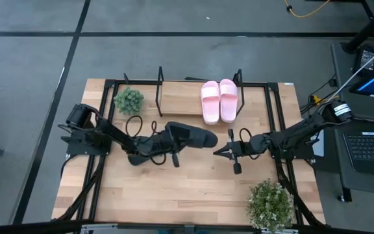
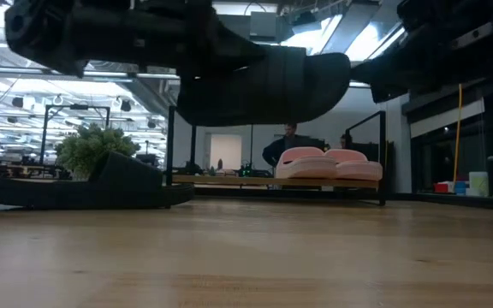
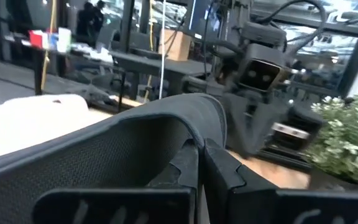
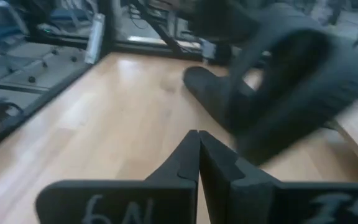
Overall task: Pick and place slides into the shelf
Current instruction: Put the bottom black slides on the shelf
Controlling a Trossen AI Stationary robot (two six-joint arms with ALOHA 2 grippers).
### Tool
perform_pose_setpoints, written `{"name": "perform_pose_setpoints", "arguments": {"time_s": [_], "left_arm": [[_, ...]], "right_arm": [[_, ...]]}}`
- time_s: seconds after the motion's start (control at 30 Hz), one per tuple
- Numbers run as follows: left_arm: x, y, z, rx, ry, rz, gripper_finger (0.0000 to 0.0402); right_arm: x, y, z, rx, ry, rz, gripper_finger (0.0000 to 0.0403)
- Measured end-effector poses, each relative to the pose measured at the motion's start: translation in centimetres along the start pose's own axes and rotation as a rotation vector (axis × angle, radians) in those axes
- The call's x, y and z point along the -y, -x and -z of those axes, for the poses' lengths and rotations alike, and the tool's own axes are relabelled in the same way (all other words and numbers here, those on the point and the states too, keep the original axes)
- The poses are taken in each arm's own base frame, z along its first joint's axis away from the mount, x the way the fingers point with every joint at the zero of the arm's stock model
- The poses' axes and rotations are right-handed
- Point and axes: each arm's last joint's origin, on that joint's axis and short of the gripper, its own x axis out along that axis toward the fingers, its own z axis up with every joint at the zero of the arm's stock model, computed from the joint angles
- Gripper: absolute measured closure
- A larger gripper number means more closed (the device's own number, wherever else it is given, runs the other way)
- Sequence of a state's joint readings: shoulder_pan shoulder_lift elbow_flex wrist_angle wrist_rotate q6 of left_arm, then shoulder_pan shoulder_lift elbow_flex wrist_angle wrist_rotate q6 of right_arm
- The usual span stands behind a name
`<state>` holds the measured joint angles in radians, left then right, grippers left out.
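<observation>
High view: shelf (image 1: 174,97) at the table's far edge, pink pair of slides (image 1: 219,101) on its right half, left half bare; left gripper (image 1: 174,140) mid-table clamping a black slide (image 1: 197,137), toe toward the right arm; second black slide (image 1: 141,156) lies under the left arm; right gripper (image 1: 224,151) just off the carried toe, fingers pressed together, holding nothing; judgement: carry the slide high over the wire uprights, set it level on the bare board beside the pink pair, right arm kept out of the path

Low view: alone shows the carried slide well clear of the tabletop, the other flat beside a plant (image 2: 92,150); a person beyond the shelf

Left wrist view: only here the fingers nip the strap

Right wrist view: fingertips meet, empty; carried slide close ahead
</observation>
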<state>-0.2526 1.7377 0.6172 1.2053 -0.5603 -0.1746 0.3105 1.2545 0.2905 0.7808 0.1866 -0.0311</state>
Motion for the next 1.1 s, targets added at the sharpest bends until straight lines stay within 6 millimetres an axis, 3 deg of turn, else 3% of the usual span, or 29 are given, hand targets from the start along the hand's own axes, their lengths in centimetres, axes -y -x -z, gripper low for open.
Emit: {"name": "perform_pose_setpoints", "arguments": {"time_s": [0.27,0.63,0.9,1.1], "left_arm": [[-2.0,-1.3,-0.6,0.026,-0.024,-0.082,0.0401],[-2.5,-1.5,-0.9,0.05,-0.011,-0.1,0.0401],[-3.1,-1.8,-1.0,0.051,-0.02,-0.105,0.0401],[-3.0,-1.8,-1.0,0.048,-0.022,-0.102,0.0401]], "right_arm": [[-1.2,0.3,-0.7,0.068,0.027,-0.055,0.0391],[-0.4,-0.1,-1.4,0.102,0.007,0.011,0.0391],[-0.2,-2.0,-2.4,0.1,0.005,0.04,0.0385],[0.5,-3.8,-2.3,0.065,0.007,0.149,0.0338]]}}
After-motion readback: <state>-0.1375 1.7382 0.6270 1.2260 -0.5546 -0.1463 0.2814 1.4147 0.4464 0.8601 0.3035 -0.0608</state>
